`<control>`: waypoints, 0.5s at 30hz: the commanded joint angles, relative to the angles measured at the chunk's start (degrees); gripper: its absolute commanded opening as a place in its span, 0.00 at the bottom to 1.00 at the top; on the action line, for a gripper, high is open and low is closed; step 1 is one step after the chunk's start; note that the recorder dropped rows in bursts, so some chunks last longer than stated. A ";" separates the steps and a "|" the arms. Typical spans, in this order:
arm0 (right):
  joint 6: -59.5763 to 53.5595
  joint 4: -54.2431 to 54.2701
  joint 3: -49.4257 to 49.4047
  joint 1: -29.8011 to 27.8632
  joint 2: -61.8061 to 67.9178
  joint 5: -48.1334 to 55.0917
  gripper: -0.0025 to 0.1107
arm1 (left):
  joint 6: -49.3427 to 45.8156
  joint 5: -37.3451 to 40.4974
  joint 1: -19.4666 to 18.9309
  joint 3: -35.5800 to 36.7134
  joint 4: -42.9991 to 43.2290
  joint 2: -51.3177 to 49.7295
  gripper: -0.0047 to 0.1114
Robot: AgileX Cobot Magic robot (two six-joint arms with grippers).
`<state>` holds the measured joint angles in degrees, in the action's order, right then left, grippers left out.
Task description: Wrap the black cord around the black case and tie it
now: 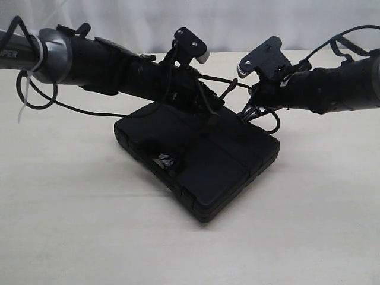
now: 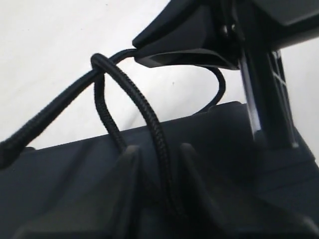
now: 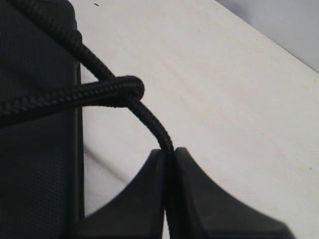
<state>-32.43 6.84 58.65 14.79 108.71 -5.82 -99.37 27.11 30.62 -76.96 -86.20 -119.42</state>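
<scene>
The black cord (image 3: 107, 93) is a woven braid, rough weave with a slight sheen on the strands. The black case (image 1: 208, 160) looks like matt moulded plastic, and up close in the right wrist view it's got a fine grainy texture. The right hand (image 3: 169, 154) has smooth matt black fingers (image 3: 214, 204), plastic or rubber, can't tell which. The counter (image 1: 71, 225) is pale, smooth and matt. The grey collar (image 1: 56, 50) on the left arm looks like satin metal.
</scene>
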 commanded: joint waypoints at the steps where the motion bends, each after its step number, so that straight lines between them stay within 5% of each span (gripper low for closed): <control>1: 0.25 0.00 -0.13 0.06 -0.24 -0.61 0.06 | -0.27 -0.66 0.04 -0.48 -1.04 0.14 0.61; 5: 0.24 0.00 -0.13 0.06 -0.24 -0.49 0.06 | -1.41 0.98 0.04 -0.48 0.38 1.85 0.64; 8: 0.24 -0.14 -0.02 0.06 -0.24 -0.61 0.06 | -1.53 0.52 -0.06 -0.48 20.06 6.50 0.64; 11: 0.17 -0.26 -0.02 0.06 -0.24 -0.98 0.06 | -1.53 -11.57 0.04 -0.48 44.65 6.87 0.64; 15: 0.32 -0.26 -0.02 0.45 -0.13 -1.43 0.06 | -11.64 -23.30 1.45 -0.48 48.03 4.75 0.64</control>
<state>-32.34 6.84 58.65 14.79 108.71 -6.06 -106.04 7.92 30.72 -76.99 -39.42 -113.53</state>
